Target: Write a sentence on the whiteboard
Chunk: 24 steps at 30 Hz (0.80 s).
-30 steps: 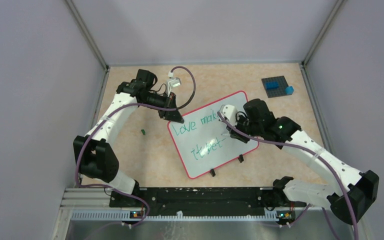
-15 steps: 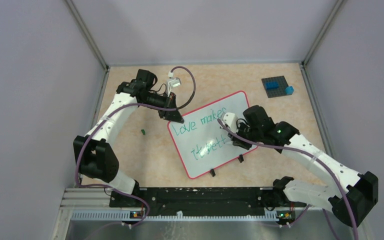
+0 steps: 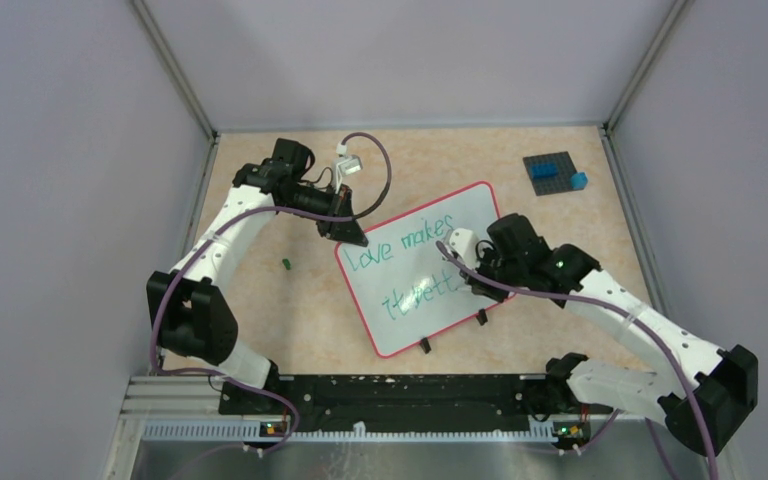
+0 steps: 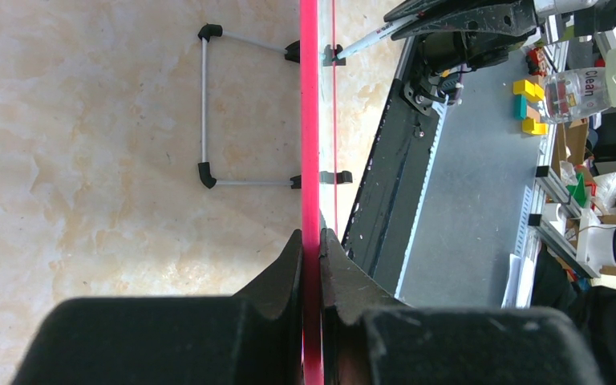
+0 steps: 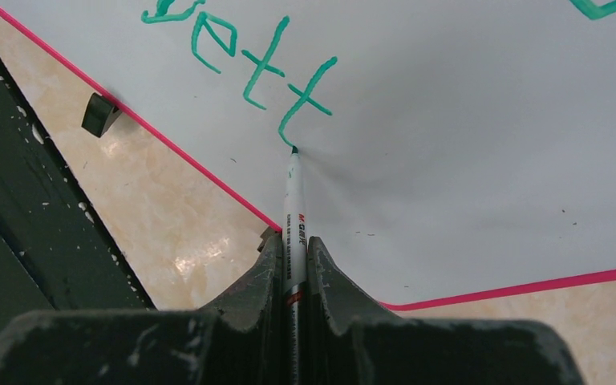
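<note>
The whiteboard (image 3: 460,230) with a red-pink frame lies tilted on the table, with green writing "Love makes" and "it bett" on it. My left gripper (image 3: 352,237) is shut on the board's far left corner; in the left wrist view its frame edge (image 4: 310,120) runs straight up between my shut jaws (image 4: 311,241). My right gripper (image 3: 472,281) is shut on a white marker (image 5: 294,216). The marker's green tip touches the board (image 5: 465,120) at the foot of the last "t".
A dark studded plate (image 3: 552,170) with blue bricks sits at the back right. A small green cap (image 3: 286,264) lies left of the board. The board's black clip feet (image 3: 424,346) stand at its near edge. A black rail (image 3: 400,392) runs along the table front.
My right gripper has moved down and a little right over the board, and the second line has grown from "it bet" to "it bett". The left arm has not moved.
</note>
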Each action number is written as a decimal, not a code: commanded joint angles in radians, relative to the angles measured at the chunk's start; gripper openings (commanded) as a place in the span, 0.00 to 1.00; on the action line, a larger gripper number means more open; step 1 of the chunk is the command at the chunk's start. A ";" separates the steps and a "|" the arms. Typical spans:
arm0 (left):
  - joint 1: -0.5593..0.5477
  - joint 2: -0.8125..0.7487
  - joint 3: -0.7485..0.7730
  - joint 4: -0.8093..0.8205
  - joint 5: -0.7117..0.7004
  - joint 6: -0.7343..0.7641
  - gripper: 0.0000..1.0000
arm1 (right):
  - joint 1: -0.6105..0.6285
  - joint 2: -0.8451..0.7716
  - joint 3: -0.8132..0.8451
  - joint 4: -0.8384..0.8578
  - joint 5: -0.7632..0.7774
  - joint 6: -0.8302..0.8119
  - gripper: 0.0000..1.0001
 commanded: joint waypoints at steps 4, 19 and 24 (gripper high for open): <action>-0.004 -0.005 0.010 -0.006 0.005 0.028 0.00 | -0.009 -0.042 0.104 -0.033 0.002 0.015 0.00; -0.004 -0.012 0.009 -0.009 0.008 0.034 0.00 | -0.011 -0.037 0.076 0.012 0.061 0.031 0.00; -0.004 -0.012 0.006 -0.009 0.006 0.035 0.00 | -0.011 -0.025 0.070 0.026 0.059 0.026 0.00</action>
